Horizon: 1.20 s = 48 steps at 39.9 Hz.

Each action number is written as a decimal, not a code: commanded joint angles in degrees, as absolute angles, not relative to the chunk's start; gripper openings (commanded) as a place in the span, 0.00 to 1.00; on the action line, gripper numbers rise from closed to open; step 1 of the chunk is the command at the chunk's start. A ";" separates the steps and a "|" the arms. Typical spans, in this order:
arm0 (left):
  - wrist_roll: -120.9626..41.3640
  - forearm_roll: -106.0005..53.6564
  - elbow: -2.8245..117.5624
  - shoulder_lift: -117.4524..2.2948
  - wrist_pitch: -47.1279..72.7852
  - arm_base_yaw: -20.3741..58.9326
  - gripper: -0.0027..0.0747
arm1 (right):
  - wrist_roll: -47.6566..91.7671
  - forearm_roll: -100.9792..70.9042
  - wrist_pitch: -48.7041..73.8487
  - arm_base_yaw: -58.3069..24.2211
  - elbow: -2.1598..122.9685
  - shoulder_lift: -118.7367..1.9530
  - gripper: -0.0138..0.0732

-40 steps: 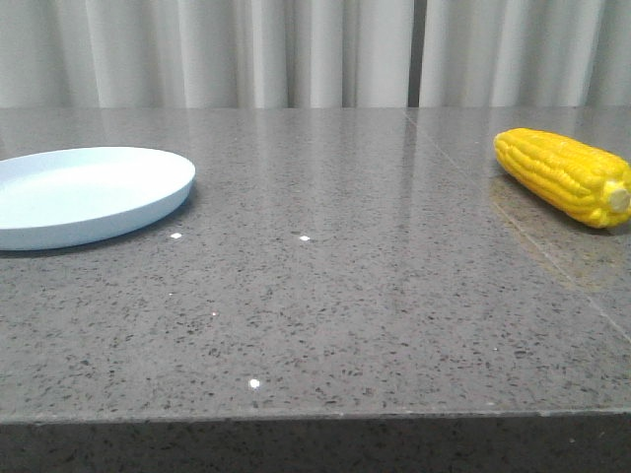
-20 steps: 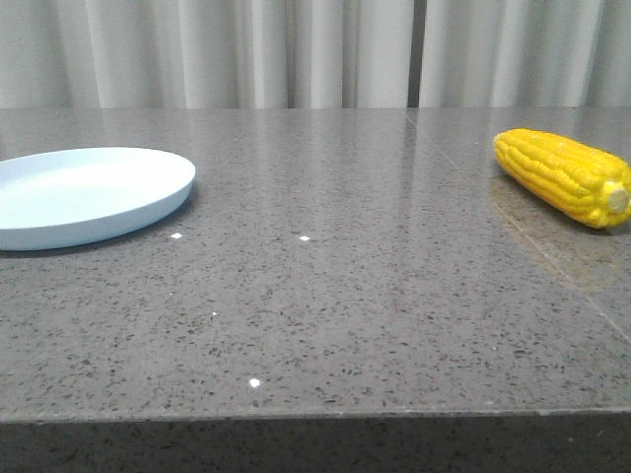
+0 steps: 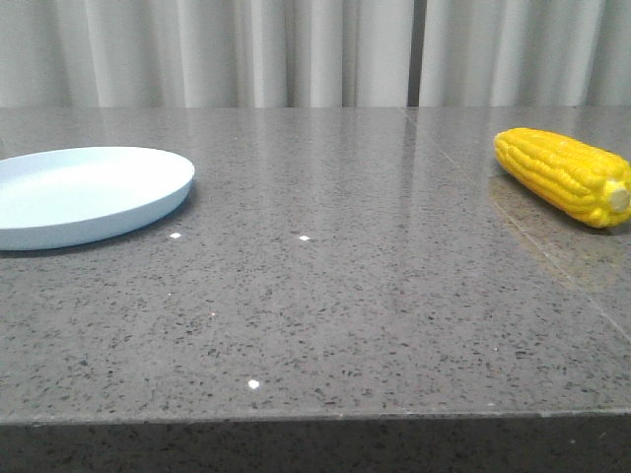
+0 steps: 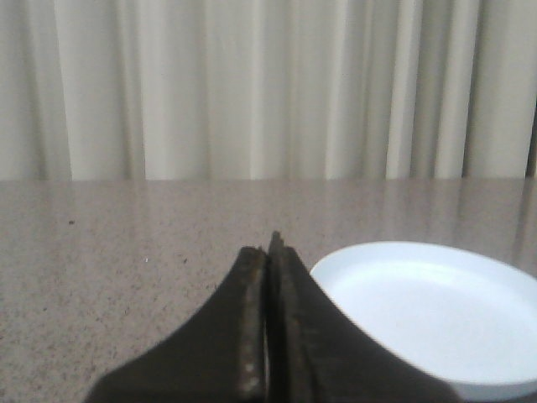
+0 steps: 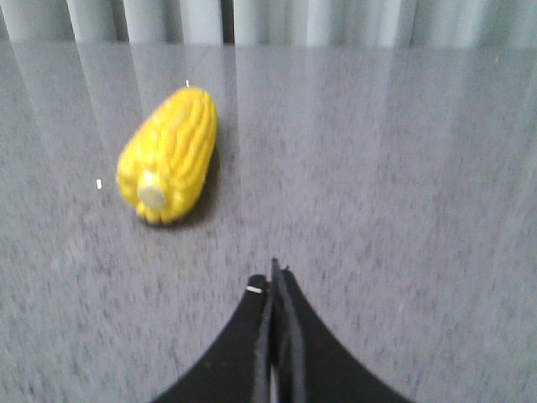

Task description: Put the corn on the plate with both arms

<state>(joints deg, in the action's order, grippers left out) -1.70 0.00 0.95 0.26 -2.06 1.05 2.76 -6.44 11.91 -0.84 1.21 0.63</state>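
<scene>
The yellow corn (image 3: pixel 564 175) lies on the grey stone table at the far right of the front view, its pale stub end toward the near right. The pale blue plate (image 3: pixel 148 192) sits empty at the left. Neither gripper shows in the front view. In the left wrist view my left gripper (image 4: pixel 270 248) is shut and empty, with the plate (image 4: pixel 495 277) just beyond it and to one side. In the right wrist view my right gripper (image 5: pixel 273 277) is shut and empty, and the corn (image 5: pixel 168 155) lies some way ahead of it, its stub end facing the camera.
The grey speckled table (image 3: pixel 345 296) has its front edge near the bottom of the front view. A seam in the stone runs toward the right front. Pale curtains (image 3: pixel 296 49) hang behind the table.
</scene>
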 commanded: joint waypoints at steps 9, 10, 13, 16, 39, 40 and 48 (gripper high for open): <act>-1.56 0.39 19.61 -7.21 3.17 0.97 0.01 | 3.30 -6.96 18.28 -0.66 22.82 -5.06 0.08; -1.65 0.88 21.26 -8.64 4.61 0.97 0.01 | 3.30 -6.96 18.90 -0.66 24.71 -6.81 0.08; -1.65 1.91 25.44 -14.09 7.59 0.97 0.01 | 3.30 -6.96 20.52 -0.66 29.29 -12.07 0.08; -1.65 1.66 28.71 -19.08 9.22 0.97 0.01 | 3.30 -6.96 20.68 -0.66 32.79 -17.48 0.08; -1.65 1.20 31.52 -25.91 8.29 0.97 0.86 | 3.30 -6.96 19.51 -0.66 36.93 -25.72 0.87; -1.65 1.09 31.52 -25.91 8.29 0.97 0.86 | 3.30 -6.96 19.51 -0.66 36.93 -25.76 0.90; -1.65 -1.73 32.18 -28.58 9.65 0.97 0.86 | 3.30 -6.96 19.51 -0.66 36.93 -25.76 0.91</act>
